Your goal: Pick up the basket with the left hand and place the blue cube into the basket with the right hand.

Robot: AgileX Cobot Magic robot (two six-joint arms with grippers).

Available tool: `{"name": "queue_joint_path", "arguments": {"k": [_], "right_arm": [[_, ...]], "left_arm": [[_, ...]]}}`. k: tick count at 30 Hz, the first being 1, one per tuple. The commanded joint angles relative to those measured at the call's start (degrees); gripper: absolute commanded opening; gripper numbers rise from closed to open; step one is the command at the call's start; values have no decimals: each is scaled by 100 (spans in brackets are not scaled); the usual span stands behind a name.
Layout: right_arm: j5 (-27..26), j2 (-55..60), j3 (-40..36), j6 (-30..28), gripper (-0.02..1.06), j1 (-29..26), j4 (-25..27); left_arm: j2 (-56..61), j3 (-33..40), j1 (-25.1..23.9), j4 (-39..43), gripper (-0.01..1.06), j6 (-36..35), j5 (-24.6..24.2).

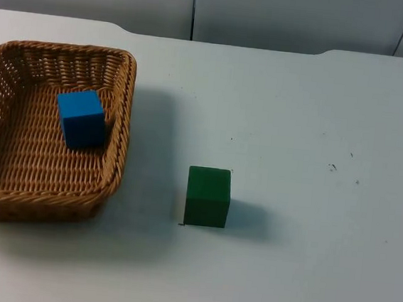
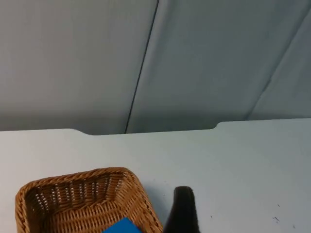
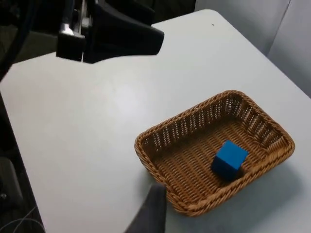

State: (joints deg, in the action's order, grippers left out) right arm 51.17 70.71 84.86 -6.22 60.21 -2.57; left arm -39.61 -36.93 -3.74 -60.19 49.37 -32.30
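A brown wicker basket [image 1: 13, 176] rests on the white table at the left. The blue cube [image 1: 81, 117] lies inside it, close to its right wall. From the right wrist view the basket [image 3: 160, 145] and the blue cube [image 3: 229, 158] appear from above and to one side. My left gripper [image 2: 183, 211] hovers high beside the basket [image 2: 73, 194], with a corner of the blue cube [image 2: 121, 227] just showing. My right gripper [image 3: 150, 213] hangs well above the table, apart from the basket. Nothing is held by either gripper.
A green cube [image 1: 208, 196] stands on the table a short way right of the basket. The grey partition wall [image 1: 272, 15] closes the far edge. The left arm [image 3: 112, 34] shows as a black shape above the table.
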Motion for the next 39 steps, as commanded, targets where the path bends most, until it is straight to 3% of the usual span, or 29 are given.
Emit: {"name": "queue_joint_path", "arguments": {"k": [1, 5, 11, 14, 18, 21, 24, 27, 30, 35, 39], "right_arm": [[-139, -96, -86, -37, 82, 125, -145], [-573, -395, -682, 28, 82, 360, -380], [-1535, -1012, -2072, 265, 82, 376, -390], [-1737, -1288, -2532, 324, 82, 376, -383], [-1761, -1659, -3098, 380, 82, 376, -346], [-1761, -2109, -3599, 474, 82, 376, -331], [-1761, -2377, -3840, 474, 82, 376, -317], [-1761, -2653, -4025, 474, 85, 376, -295], [-1568, -3122, -4325, 474, 103, 376, -205], [-1070, -3524, -4572, 474, 105, 376, -158], [-977, -3783, -4793, 474, 105, 376, -148]], "left_arm": [[219, -36, 0, 286, 65, -347, -281], [688, -36, 0, 716, 65, -683, -707], [1325, -36, 0, 729, 65, -683, -1268], [1529, -36, 0, 729, 65, -683, -1476], [1839, -36, 0, 778, 71, -683, -1895], [2203, -36, 0, 928, 96, -1024, -2193], [2380, -36, 0, 1130, 105, -1253, -2360], [2538, -36, 0, 1452, 105, -1530, -2566], [2816, -36, 0, 2097, 105, -2081, -2865], [3330, -36, 0, 2650, 105, -2735, -3033], [3928, -36, 0, 3041, 105, -3131, -3107]]}}
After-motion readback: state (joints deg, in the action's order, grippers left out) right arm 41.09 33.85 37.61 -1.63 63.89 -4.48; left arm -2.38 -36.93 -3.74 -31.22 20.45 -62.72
